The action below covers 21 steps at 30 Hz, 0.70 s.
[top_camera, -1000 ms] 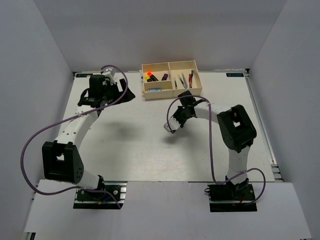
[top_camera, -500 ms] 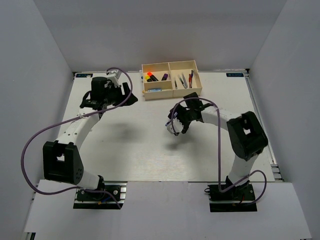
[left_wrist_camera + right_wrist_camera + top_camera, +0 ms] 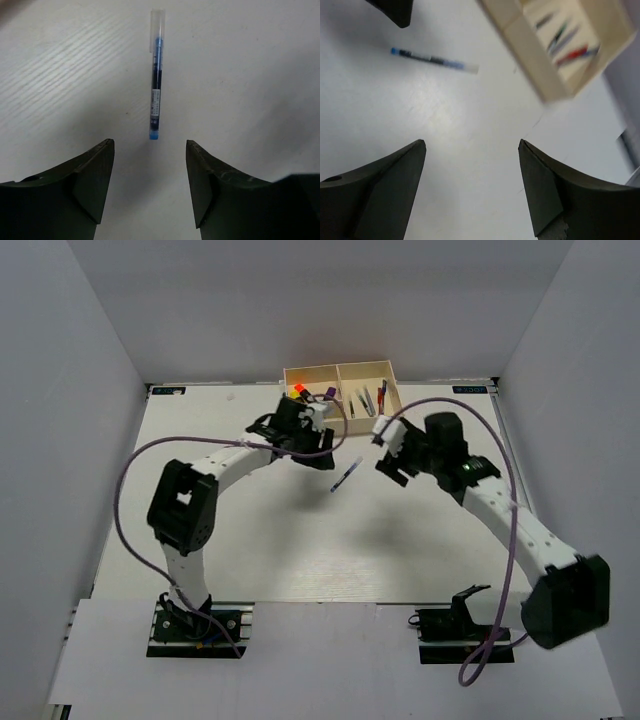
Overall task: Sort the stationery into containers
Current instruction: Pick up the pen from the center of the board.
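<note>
One thin blue pen (image 3: 346, 475) with a clear cap lies loose on the white table below the cream tray (image 3: 392, 390). In the left wrist view the pen (image 3: 156, 75) lies lengthwise just ahead of my left gripper (image 3: 149, 145), which is open with nothing between its fingers. My right gripper (image 3: 471, 145) is open over bare table, with the pen (image 3: 432, 59) ahead to its left. From above, the left gripper (image 3: 318, 444) is up-left of the pen and the right gripper (image 3: 388, 456) is to its right. The tray holds highlighters (image 3: 305, 392) and pens (image 3: 368, 398).
The tray (image 3: 540, 65) stands at the table's far edge, just behind both grippers. A dark fingertip of the left gripper (image 3: 395, 10) shows at the top left of the right wrist view. Grey walls enclose the table on three sides. Purple cables loop off both arms.
My right gripper has opened, left the blue pen on the table and pulled back to the right. The left arm has swung from the far left to the pen, its jaws narrowing somewhat.
</note>
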Each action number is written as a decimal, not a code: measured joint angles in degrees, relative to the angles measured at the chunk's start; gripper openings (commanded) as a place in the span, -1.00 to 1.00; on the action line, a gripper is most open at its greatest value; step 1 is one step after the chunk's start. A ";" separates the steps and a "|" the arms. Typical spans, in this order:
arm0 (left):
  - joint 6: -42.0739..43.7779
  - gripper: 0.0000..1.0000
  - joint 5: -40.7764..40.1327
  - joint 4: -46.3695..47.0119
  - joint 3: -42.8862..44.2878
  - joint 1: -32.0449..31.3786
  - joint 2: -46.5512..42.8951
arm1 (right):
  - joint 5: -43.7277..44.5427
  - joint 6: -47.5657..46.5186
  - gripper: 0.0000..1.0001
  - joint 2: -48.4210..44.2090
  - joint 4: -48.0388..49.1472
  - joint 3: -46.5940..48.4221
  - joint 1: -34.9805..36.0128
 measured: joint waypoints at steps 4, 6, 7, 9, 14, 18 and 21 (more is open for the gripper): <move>1.22 0.37 -3.34 -5.14 7.30 -5.05 8.66 | 3.32 20.92 0.62 -13.38 -2.64 -11.15 -3.74; 1.51 0.35 -4.70 -7.63 12.04 -6.62 12.79 | 4.52 29.09 0.62 -18.45 -4.02 -14.71 -4.11; 1.73 0.34 -5.35 -8.22 13.70 -7.13 14.34 | 4.94 32.06 0.63 -19.82 -4.48 -15.52 -4.26; 2.34 0.25 -6.80 -9.92 16.17 -7.82 16.65 | 6.10 37.83 0.65 -21.73 -4.92 -16.61 -5.07; 4.31 -0.06 -10.32 -13.84 21.20 -9.14 20.48 | 7.69 45.13 0.66 -25.35 -5.99 -18.58 -7.89; 6.05 -0.27 -12.37 -15.85 25.09 -9.86 24.06 | 7.54 47.65 0.67 -25.62 -6.12 -18.58 -8.94; 7.56 -0.25 -14.12 -16.70 25.99 -10.47 24.87 | 7.23 48.74 0.67 -25.62 -6.27 -18.58 -9.55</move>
